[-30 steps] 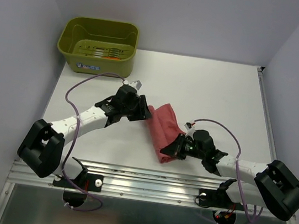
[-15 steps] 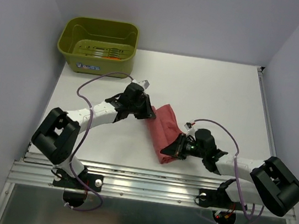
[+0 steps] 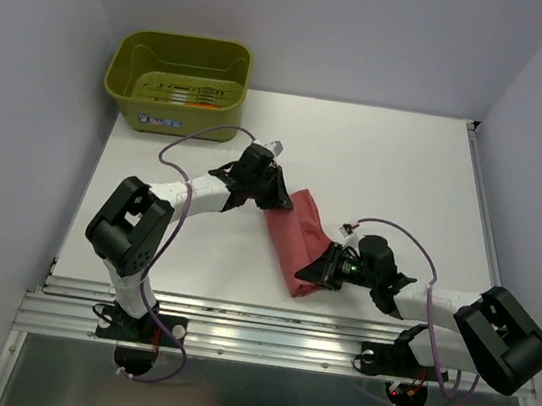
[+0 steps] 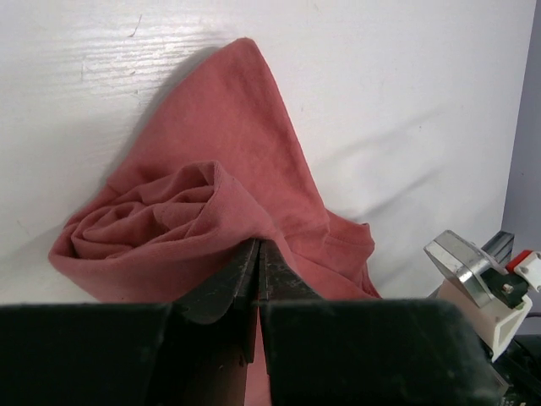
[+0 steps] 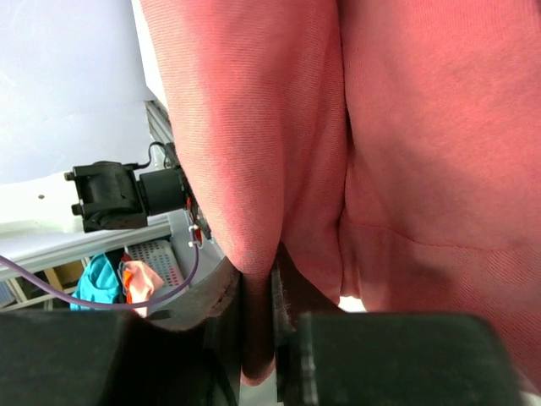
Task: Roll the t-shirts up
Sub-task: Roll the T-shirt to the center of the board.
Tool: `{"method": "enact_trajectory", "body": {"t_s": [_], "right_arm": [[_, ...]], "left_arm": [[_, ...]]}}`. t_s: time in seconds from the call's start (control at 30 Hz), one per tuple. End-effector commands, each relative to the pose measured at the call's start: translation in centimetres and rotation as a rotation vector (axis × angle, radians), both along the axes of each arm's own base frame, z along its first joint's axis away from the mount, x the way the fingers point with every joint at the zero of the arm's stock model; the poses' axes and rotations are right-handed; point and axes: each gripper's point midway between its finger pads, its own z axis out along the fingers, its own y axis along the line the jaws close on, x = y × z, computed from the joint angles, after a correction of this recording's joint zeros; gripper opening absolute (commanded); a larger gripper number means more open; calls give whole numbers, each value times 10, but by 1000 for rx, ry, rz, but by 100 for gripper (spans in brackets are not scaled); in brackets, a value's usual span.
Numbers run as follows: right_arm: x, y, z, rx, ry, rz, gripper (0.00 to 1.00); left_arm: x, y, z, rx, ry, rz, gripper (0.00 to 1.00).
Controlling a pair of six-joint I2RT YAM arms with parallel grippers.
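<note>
- The rose t-shirt [image 3: 298, 239] lies as a narrow folded band. It slants across the white surface [image 3: 408, 162] between the two arms, well apart from the olive-green tub [image 3: 180, 71] in the far left corner.
- The left tool [image 3: 280, 198] is pressed together on the band's far end. Its wrist view shows the fingers meeting on a thin ridge of cloth, just beside a loose spiral of rolled layers.
- The right tool [image 3: 322, 272] pinches the near end, with a hanging fold clamped between its fingers. How many layers sit in that bite is hard to tell from so close a view.
- The cloth looks like a light, soft knit with no stiffness. It drapes, creases and slumps wherever nothing supports it. It is not fragile, and its matte weave probably grips well enough not to slide out.
- A pinch on one layer alone would likely peel that layer off rather than move the band. The better hold goes through the full thickness at a folded edge.
- With a hold at each end, gentle tension along the band should help, since the loose spiral looks ready to unwind if the cloth goes slack.
</note>
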Motion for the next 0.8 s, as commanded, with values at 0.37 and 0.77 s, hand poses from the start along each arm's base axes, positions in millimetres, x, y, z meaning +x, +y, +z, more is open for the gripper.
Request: {"method": "enact_trajectory", "body": {"t_s": [0.37, 0.77], "right_arm": [[17, -48, -4, -342, -144, -108, 65], [37, -88, 55, -531, -286, -230, 46]], "left_arm": [[23, -21, -9, -10, -30, -38, 14], [22, -26, -13, -10, -24, -51, 13]]}}
